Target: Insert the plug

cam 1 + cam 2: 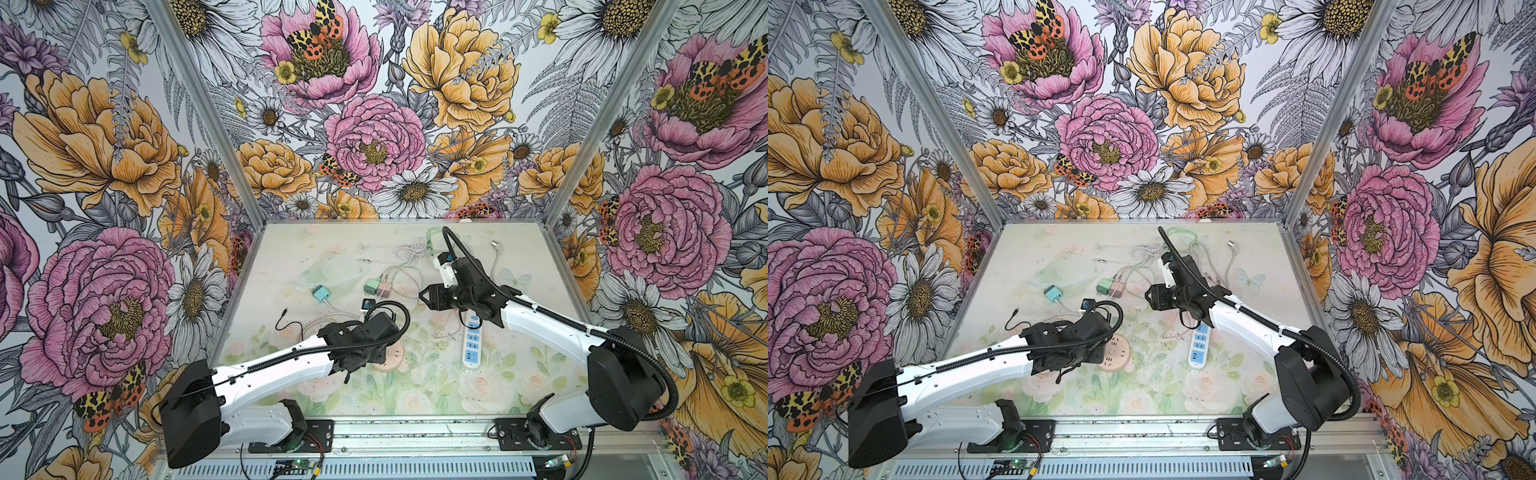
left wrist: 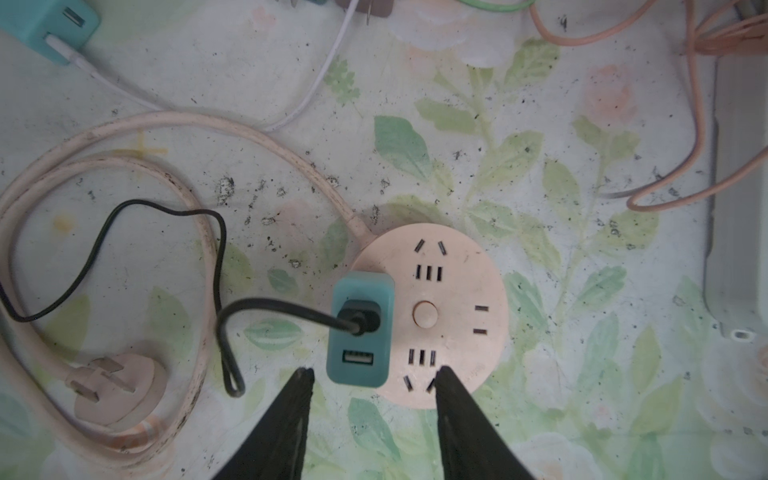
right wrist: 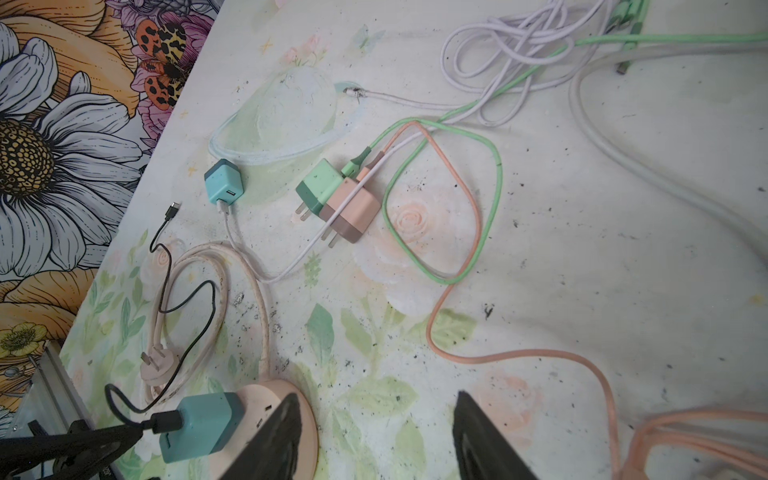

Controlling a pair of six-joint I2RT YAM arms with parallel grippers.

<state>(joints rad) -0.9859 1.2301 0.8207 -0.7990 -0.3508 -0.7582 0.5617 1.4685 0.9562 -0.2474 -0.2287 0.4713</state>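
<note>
We judge the insertion essentially done: the teal charger (image 2: pixel 360 328) stands plugged into the round pink socket (image 2: pixel 453 316) (its black cable (image 2: pixel 286 309) trailing off), toward the counter (image 1: pixel 291 249)'s front edge, left of the middle. Our left end effector (image 2: pixel 374 370) hangs just beside it, part open and empty. The right end effector (image 3: pixel 377 394) is likewise part open and holds nothing, so only backing away seems left.

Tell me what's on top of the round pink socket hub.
A teal charger sits on the hub, a black cable in one USB port. Its prongs are hidden beneath it.
</note>
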